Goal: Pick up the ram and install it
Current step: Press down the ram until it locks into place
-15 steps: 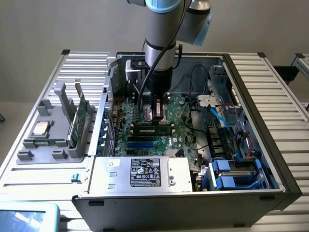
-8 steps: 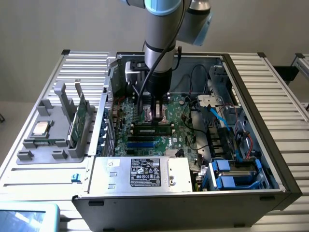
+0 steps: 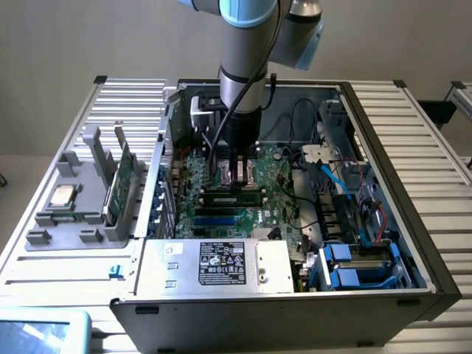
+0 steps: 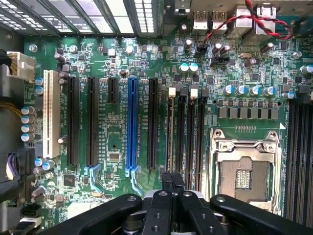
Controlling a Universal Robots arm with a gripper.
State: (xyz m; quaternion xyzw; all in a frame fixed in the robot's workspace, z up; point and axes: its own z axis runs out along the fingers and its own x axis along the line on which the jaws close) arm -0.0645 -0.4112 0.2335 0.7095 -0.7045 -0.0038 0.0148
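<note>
While shut, fingers (image 4: 167, 182) over ram (image 3: 233, 196)

The arm points straight down, its gripper (image 3: 237, 174) closed, fingertips pressed together

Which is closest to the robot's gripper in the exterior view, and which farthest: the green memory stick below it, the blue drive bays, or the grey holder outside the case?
1. Memory stick, directly under the gripper.
2. Grey holder, toward the view's left.
3. Blue drive bays, lower right corner of the case.
</note>
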